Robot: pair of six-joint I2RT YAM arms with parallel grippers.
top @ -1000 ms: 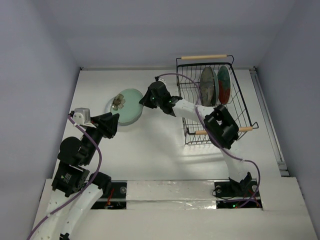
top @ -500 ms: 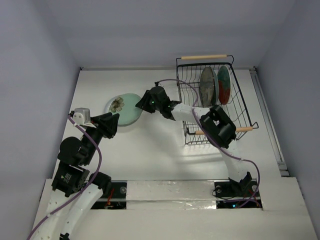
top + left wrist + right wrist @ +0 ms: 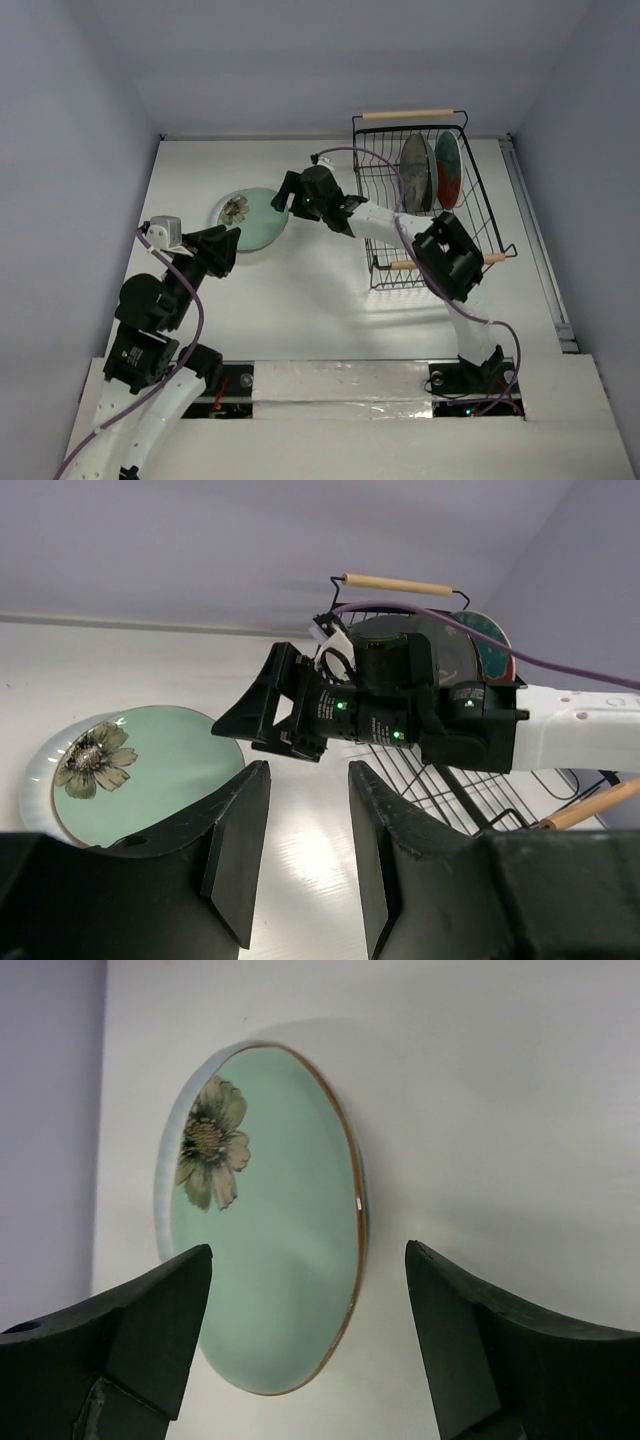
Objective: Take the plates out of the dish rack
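The pale green plate (image 3: pixel 250 218) with a dark flower lies on the table left of centre, and a pale rim shows under its left edge. My right gripper (image 3: pixel 284 195) stands wide open at the plate's right edge, so the rim (image 3: pixel 352 1220) shows between the spread fingers without touching them. In the black wire dish rack (image 3: pixel 486 215) at the back right, a dark grey plate (image 3: pixel 415 172) and a red-rimmed teal plate (image 3: pixel 447 168) stand on edge. My left gripper (image 3: pixel 228 243) hovers just in front of the green plate, partly open and empty (image 3: pixel 308 770).
The rack has wooden rod handles at its far (image 3: pixel 408 114) and near (image 3: pixel 402 265) ends. The right arm stretches from the front right across the rack to the green plate. Grey walls enclose the table on the left, back and right.
My right gripper has opened and let go of the green plate, which has settled flat on the table. The left arm has not moved.
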